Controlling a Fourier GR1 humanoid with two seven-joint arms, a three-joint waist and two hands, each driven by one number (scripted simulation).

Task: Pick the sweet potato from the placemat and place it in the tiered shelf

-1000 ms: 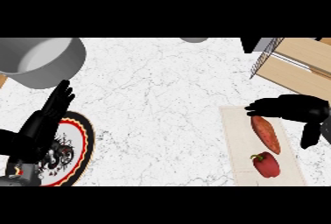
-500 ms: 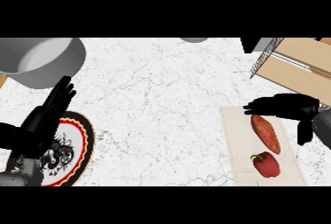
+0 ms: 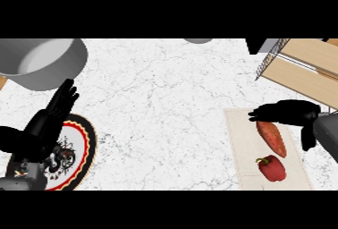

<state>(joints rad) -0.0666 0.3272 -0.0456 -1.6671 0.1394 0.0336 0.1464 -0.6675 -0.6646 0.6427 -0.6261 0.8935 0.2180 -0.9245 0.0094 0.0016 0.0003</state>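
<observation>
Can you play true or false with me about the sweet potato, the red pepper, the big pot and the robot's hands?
1. The sweet potato lies on the placemat. True.
2. The red bell pepper sits inside the tiered shelf. False: it lies on the placemat, nearer the robot than the sweet potato.
3. The right hand is over the far end of the sweet potato. True.
4. The left hand is holding the grey pot. False: it rests open, fingers straight, over the patterned plate, and holds nothing.
5. The sweet potato is already in the shelf. False: it is on the placemat.
</observation>
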